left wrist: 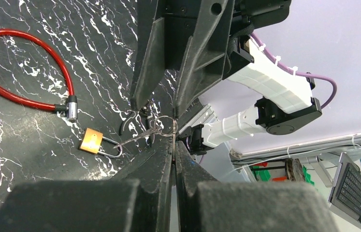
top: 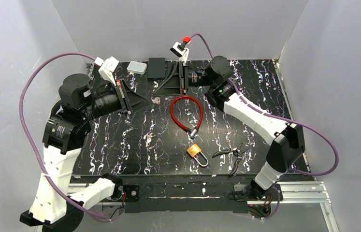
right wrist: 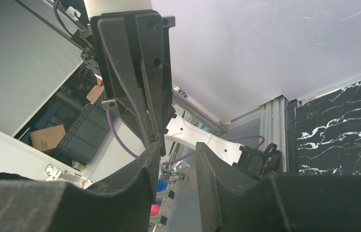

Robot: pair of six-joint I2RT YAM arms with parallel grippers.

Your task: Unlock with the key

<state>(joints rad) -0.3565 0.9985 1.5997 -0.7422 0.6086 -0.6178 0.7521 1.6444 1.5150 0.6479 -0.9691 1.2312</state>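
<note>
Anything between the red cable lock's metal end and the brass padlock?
Nothing. Only bare marbled tabletop separates the cable lock's metal end from the brass padlock. The top and left wrist views both show the gap.

left gripper (left wrist: 174,147) pinched closed | right gripper (right wrist: 177,153) jaws apart, tip-to-tip

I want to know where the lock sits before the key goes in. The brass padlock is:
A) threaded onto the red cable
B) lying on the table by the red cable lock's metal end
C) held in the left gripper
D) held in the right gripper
B: the brass padlock lies on the table, apart from the red cable lock, while the left gripper is shut on the key ring.
</note>
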